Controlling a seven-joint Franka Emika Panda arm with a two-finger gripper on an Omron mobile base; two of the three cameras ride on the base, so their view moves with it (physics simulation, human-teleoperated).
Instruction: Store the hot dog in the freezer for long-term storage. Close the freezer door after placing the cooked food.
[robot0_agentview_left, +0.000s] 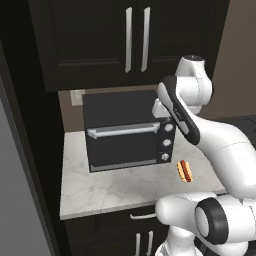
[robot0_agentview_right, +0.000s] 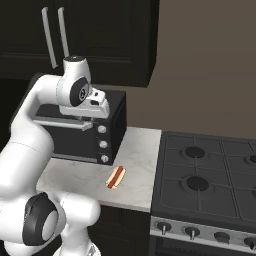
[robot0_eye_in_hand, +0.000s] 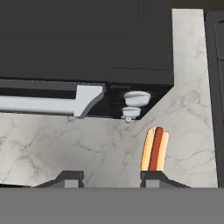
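Note:
The hot dog lies on the marble counter, just to the right of the black toaster oven's front corner. From the hand view the hot dog sits just above the right fingertip, lengthwise toward the oven. My gripper hangs above the counter, open, with nothing between its fingers. The freezer and the freezer door cannot be made out for certain.
A black toaster oven with a silver bar handle stands at the back of the counter. A dark stove adjoins the counter on the right. Dark cabinets hang overhead. A tall grey slab runs along the left edge.

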